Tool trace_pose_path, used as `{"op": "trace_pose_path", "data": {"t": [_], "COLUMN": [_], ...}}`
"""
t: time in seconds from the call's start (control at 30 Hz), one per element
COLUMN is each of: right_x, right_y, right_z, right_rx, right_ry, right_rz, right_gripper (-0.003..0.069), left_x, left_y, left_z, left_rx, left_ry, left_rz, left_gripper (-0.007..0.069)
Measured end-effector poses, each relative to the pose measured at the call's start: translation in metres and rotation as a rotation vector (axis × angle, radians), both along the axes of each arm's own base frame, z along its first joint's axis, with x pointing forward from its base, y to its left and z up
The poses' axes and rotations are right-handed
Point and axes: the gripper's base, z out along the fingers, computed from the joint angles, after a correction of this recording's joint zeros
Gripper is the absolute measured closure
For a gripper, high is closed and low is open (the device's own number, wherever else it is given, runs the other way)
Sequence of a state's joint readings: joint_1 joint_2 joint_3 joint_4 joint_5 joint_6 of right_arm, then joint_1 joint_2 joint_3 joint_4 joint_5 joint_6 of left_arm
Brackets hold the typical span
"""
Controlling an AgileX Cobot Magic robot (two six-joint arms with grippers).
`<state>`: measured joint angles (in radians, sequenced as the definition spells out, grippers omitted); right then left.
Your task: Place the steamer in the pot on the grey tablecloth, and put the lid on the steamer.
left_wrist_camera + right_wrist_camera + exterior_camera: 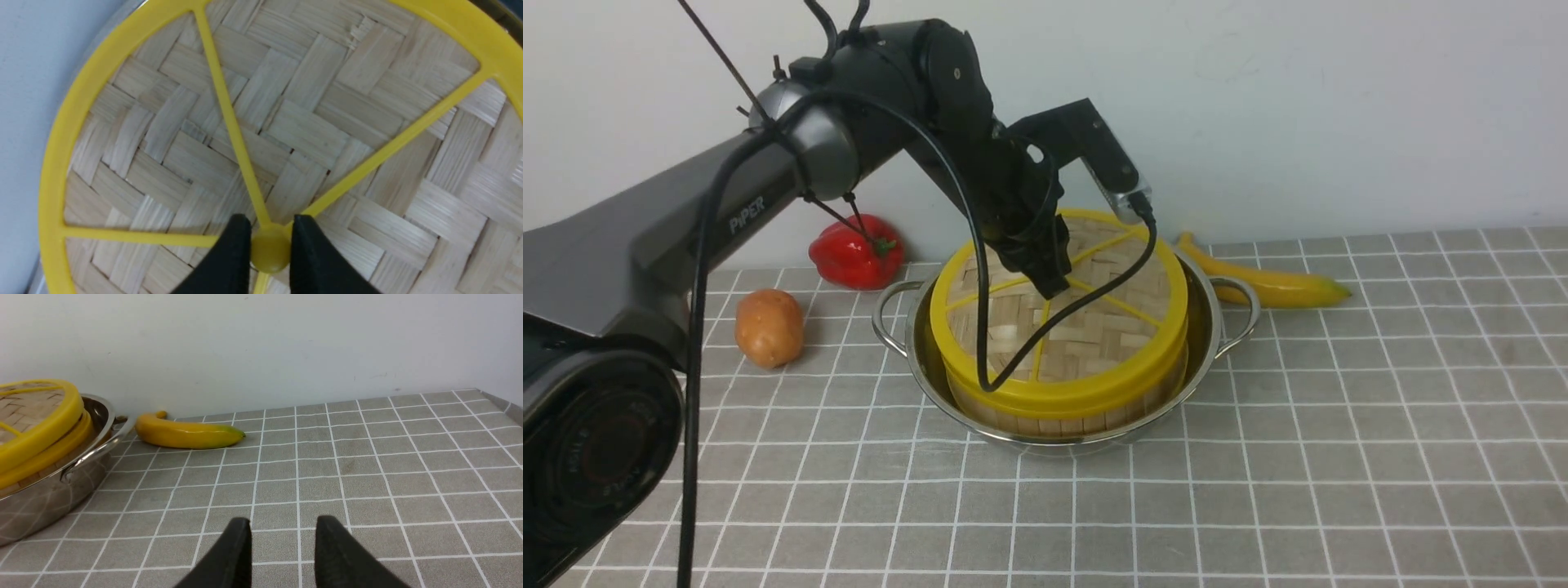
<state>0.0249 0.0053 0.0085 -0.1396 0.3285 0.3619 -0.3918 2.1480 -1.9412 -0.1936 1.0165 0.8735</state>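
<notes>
Pinching the lid's [1066, 302] centre knob, left gripper [270, 241] is clenched on it. Lid sits on the steamer [1045, 412], tilted, far edge raised. Steamer is inside the pot [1205, 327] on the grey tablecloth [1339, 457]. Right gripper [282, 539] has jaws apart, nothing between them, high over bare cloth well right of the pot. Banana [1270, 278] lies just behind the pot's right handle; red pepper [856, 251] and potato [769, 327] sit left of the pot, apart from it.
</notes>
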Motion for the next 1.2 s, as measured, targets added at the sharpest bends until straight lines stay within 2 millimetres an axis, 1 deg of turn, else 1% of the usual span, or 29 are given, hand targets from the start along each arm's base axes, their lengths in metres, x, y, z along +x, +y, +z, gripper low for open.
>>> {"op": "trace_pose_path", "data": {"t": [0.23, 0.43, 0.67, 0.77, 0.83, 0.9, 0.97, 1.0, 1.07, 1.1, 1.13, 1.2], "right_x": [0.0, 0.0, 0.0, 0.0, 0.0, 0.0, 0.0, 0.0, 0.0, 0.0, 0.0, 0.0], "right_y": [0.0, 0.0, 0.0, 0.0, 0.0, 0.0, 0.0, 0.0, 0.0, 0.0, 0.0, 0.0], "right_z": [0.0, 0.0, 0.0, 0.0, 0.0, 0.0, 0.0, 0.0, 0.0, 0.0, 0.0, 0.0], "right_rx": [0.0, 0.0, 0.0, 0.0, 0.0, 0.0, 0.0, 0.0, 0.0, 0.0, 0.0, 0.0], "right_ry": [0.0, 0.0, 0.0, 0.0, 0.0, 0.0, 0.0, 0.0, 0.0, 0.0, 0.0, 0.0], "right_rz": [0.0, 0.0, 0.0, 0.0, 0.0, 0.0, 0.0, 0.0, 0.0, 0.0, 0.0, 0.0], "right_gripper": [0.0419, 0.0419, 0.0419, 0.0419, 0.0419, 0.0419, 0.0419, 0.0419, 0.0419, 0.0419, 0.0419, 0.0419], "left_x": [0.0, 0.003, 0.004, 0.004, 0.004, 0.003, 0.002, 0.002, -0.002, -0.005, -0.006, -0.015], "left_y": [0.0, -0.002, -0.002, -0.002, -0.002, -0.002, -0.001, -0.001, 0.001, 0.002, 0.003, 0.006], "left_z": [-0.001, -0.009, -0.009, -0.009, -0.009, -0.007, 0.0, 0.0, 0.016, 0.027, 0.031, 0.06], "left_rx": [0.0, -0.001, -0.003, -0.002, -0.004, -0.006, -0.011, -0.011, -0.024, -0.034, -0.038, -0.077], "left_ry": [0.001, 0.006, 0.004, 0.005, 0.001, -0.003, -0.016, -0.016, -0.05, -0.071, -0.08, -0.132], "left_rz": [-0.001, 0.002, 0.003, 0.003, 0.004, 0.004, 0.004, 0.004, 0.004, 0.007, 0.008, 0.036], "left_gripper": [0.051, 0.051, 0.051, 0.0494, 0.0454, 0.0399, 0.0334, 0.0328, 0.0265, 0.0249, 0.0244, 0.0232]}}
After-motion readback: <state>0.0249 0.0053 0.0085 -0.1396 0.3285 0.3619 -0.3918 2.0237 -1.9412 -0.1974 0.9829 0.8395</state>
